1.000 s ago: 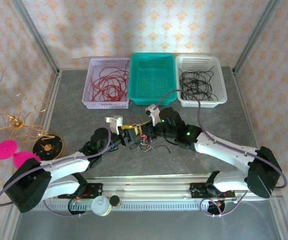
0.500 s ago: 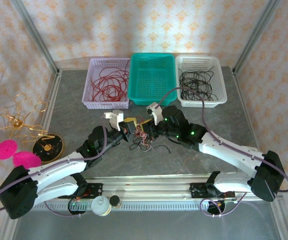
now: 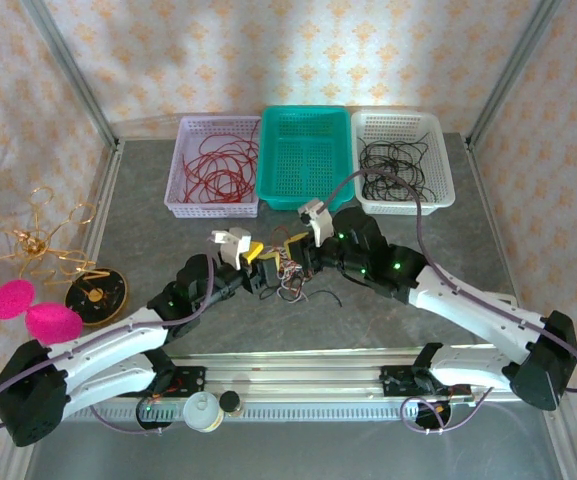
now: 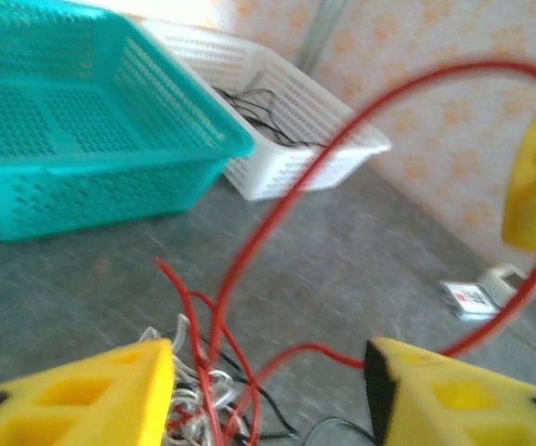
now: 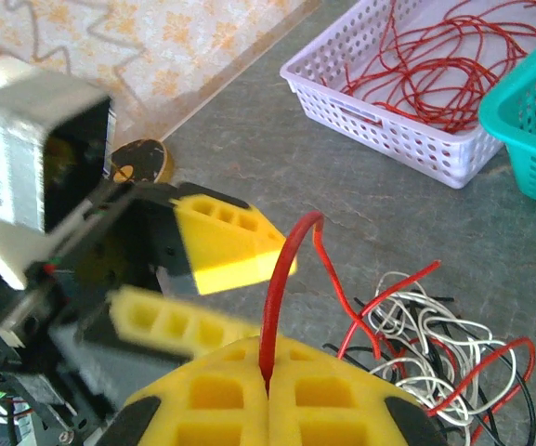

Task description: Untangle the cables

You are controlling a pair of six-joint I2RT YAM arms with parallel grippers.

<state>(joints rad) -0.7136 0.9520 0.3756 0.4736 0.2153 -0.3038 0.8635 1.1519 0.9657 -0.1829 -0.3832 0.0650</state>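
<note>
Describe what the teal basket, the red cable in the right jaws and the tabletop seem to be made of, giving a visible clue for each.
The teal basket: moulded plastic, slight sheen; uniform colour, regular grid of holes. The red cable: likely wire in smooth plastic insulation; string-thin, holds springy curves. The tabletop: matte mottled grey, stone-like; possibly laminate or matting.

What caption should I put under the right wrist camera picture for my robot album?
Shut right jaws pinch a red cable arching up from the tangle, with the lilac basket of red cables behind.
</note>
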